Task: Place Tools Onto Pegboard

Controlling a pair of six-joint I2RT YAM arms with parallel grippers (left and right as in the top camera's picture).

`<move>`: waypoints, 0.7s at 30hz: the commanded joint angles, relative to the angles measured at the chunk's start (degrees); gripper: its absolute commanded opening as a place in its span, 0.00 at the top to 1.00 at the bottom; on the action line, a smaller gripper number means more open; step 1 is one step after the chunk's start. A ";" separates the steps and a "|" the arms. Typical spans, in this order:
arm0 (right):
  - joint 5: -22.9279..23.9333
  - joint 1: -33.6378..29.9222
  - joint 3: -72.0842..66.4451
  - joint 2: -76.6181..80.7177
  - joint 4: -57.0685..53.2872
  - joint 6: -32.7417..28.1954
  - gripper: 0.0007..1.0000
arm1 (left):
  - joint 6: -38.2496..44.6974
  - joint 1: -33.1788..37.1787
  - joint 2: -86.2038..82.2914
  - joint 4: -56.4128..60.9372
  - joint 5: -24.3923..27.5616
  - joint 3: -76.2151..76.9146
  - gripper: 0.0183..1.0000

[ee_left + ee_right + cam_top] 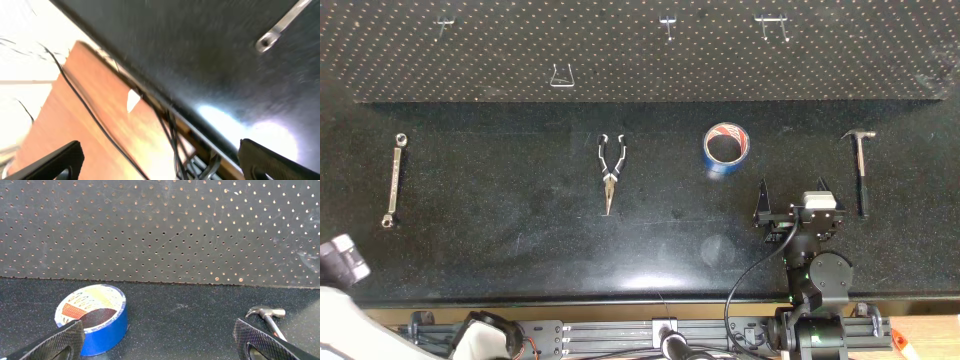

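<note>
Four tools lie on the black table in front of the pegboard [640,45]: a wrench [393,180] at the left, pliers [611,172] in the middle, a blue tape roll [725,148] and a hammer [861,170] at the right. My right gripper [792,198] hovers open between tape and hammer, holding nothing. Its wrist view has the tape roll [92,317] and the hammer head [267,314] ahead of the pegboard [160,230]. My left gripper [165,165] is open and empty over the table's front left edge, with the wrench's end [280,27] far off.
Wire hooks hang on the pegboard: one at the left [443,25], a triangular one [561,77], one in the middle [667,24] and one at the right [772,25]. Cables and a wooden floor [85,110] lie beyond the table's edge.
</note>
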 commanded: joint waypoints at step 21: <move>-0.33 -0.09 -0.15 -0.17 -0.39 -0.81 0.04 | 24.28 2.62 25.51 13.44 34.62 0.92 0.00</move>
